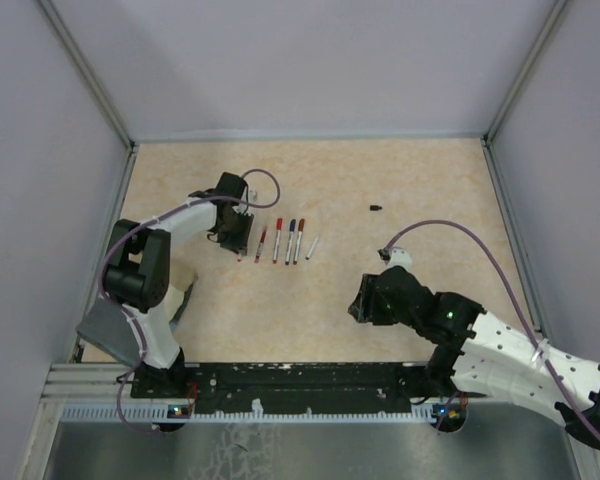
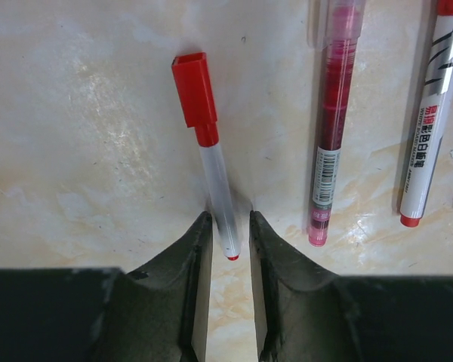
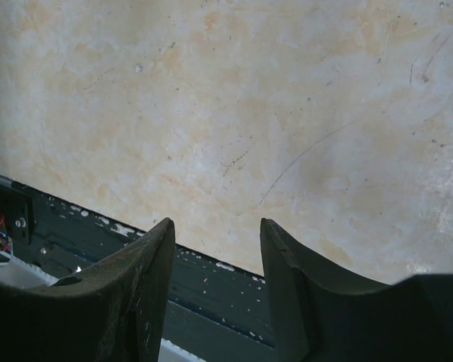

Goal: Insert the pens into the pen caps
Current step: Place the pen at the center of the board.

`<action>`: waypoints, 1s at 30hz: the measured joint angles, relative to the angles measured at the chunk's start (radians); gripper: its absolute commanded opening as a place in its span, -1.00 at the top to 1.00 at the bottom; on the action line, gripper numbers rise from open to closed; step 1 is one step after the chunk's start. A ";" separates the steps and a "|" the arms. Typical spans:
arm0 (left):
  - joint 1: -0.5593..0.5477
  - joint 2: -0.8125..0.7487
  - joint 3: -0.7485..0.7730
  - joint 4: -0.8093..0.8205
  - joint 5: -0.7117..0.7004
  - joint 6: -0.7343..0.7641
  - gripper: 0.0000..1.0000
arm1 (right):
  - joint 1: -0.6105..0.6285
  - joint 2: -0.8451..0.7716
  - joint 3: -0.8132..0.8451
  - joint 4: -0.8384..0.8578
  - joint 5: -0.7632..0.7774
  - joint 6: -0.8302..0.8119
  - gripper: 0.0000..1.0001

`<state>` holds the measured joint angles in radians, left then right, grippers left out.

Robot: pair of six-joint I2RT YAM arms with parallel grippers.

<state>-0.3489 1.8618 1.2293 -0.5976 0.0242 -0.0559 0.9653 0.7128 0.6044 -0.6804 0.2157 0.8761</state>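
On the beige table I see my left pincer narrowly apart astride the tail of a red pen; my right pincer gapes empty.

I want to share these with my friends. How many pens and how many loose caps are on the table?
Pens: 6
Loose caps: 1
Total: 7
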 measured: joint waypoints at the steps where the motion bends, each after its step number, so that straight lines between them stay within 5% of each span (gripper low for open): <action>1: 0.000 0.001 0.001 -0.001 0.002 -0.001 0.34 | 0.000 0.000 -0.002 -0.002 0.000 0.000 0.02; 14: 0.000 -0.015 -0.007 0.000 0.011 -0.004 0.30 | 0.000 0.021 -0.002 -0.030 0.019 0.016 0.01; 22: -0.010 -0.227 -0.077 0.022 0.022 -0.024 0.25 | 0.000 0.083 0.026 -0.082 0.047 0.019 0.00; 30: -0.203 -0.333 -0.074 0.096 0.017 -0.092 0.18 | -0.043 0.134 0.052 -0.103 0.051 0.015 0.00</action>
<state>-0.5522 1.5284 1.1549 -0.5018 0.0414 -0.1478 0.9222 0.8463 0.6567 -0.7834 0.2672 0.8909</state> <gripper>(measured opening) 0.400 0.499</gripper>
